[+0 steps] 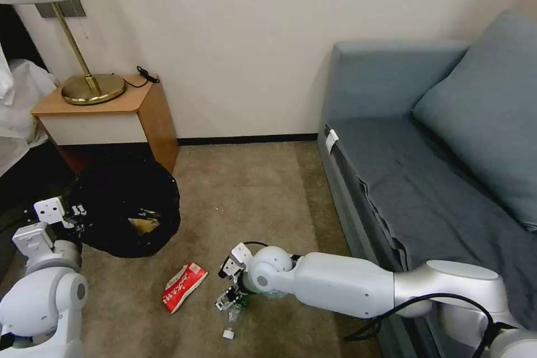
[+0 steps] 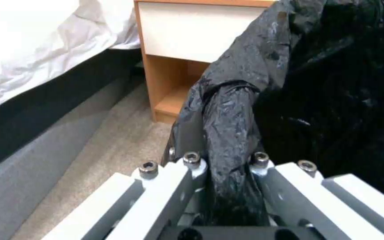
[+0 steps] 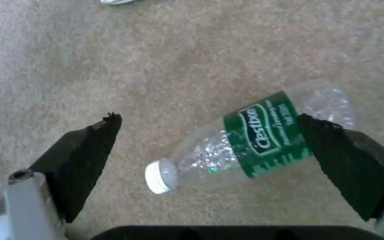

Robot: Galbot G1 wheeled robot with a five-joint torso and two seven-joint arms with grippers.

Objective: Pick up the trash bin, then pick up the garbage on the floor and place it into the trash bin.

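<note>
Right wrist view: right gripper (image 3: 207, 133) fingers wide astride bottle (image 3: 245, 140); left gripper (image 2: 227, 163) seemingly pinches trash bin (image 2: 334, 83) liner.

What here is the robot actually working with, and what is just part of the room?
Part of the job:
- trash bin, its black liner gripped by the left gripper
- clear bottle with a green label, lying on the carpet between the open fingers of the right gripper
- red-and-white packet on the carpet

Just there:
- sofa
- nightstand
- brass lamp
</note>
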